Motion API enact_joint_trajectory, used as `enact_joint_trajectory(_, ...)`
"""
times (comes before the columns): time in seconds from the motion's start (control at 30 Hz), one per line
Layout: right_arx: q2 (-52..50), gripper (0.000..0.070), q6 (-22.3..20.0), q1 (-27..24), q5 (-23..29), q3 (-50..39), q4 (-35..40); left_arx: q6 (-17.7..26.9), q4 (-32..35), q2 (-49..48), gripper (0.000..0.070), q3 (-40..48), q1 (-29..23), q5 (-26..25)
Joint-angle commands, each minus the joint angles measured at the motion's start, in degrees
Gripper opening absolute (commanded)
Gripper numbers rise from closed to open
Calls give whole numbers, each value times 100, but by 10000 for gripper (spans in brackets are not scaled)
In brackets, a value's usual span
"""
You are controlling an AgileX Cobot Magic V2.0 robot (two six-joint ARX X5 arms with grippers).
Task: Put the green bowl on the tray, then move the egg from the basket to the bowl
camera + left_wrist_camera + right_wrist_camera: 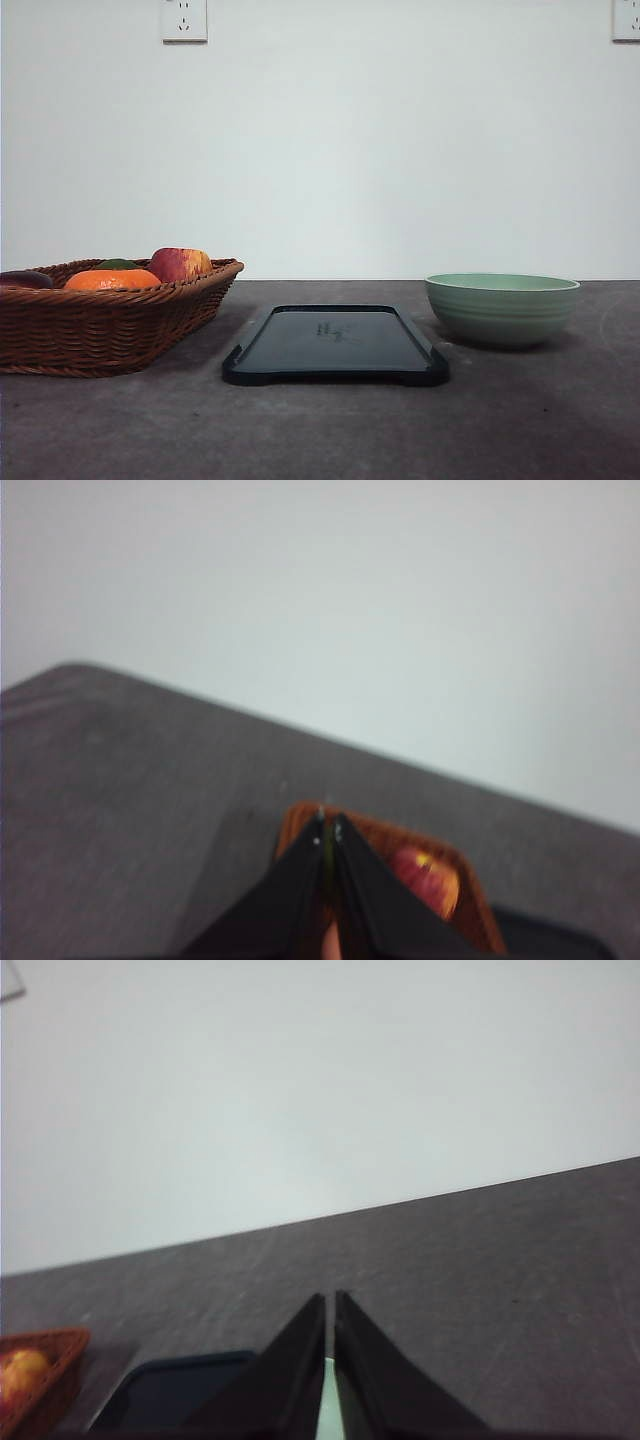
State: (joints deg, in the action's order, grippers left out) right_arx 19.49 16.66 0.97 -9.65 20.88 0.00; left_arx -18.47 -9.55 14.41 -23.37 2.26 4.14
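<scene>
The bowl [502, 308] stands on the table [320, 430] just right of the tray [335, 345], near it but not touching. The basket [110, 320] sits left of the tray, holding an apple [180, 264], an orange fruit [112, 279] and a dark item at its far left edge. The egg cannot be made out from the front; a pale sliver low between the left jaws may be it, but that is uncertain.

The left gripper [328, 830] hovers short of the basket with its jaws closed almost to a slit and holding nothing. The right gripper [330, 1300] hangs over the table with its jaws likewise nearly together and empty, the tray's corner to one side and a pale green sliver between them that is probably the bowl's rim.

Nothing is placed yet, so the bowl comes first, likely for the right arm. The jaws should spread wide before descending, then straddle the rim on the side nearest the arm, one finger inside and one outside. The glazed wall looks slippery, so a firm pinch and a level lift matter. Setting it down mid-tray, clear of the raised rim, keeps it from rocking.
</scene>
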Motion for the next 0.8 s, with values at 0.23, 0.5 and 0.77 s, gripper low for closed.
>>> enact_joint_trajectory(0.23,1715,7,-705,4,-676,1095,-613,469,-779,1635,0,-1308,4,-294)
enact_joint_trajectory(0.5,3037,7,-705,75,-843,1695,-1032,736,-1408,3109,0,-2156,7,-957)
enact_joint_trajectory(0.77,3967,7,-878,114,-836,2086,-1703,738,-2196,4237,0,-2818,8,-1405)
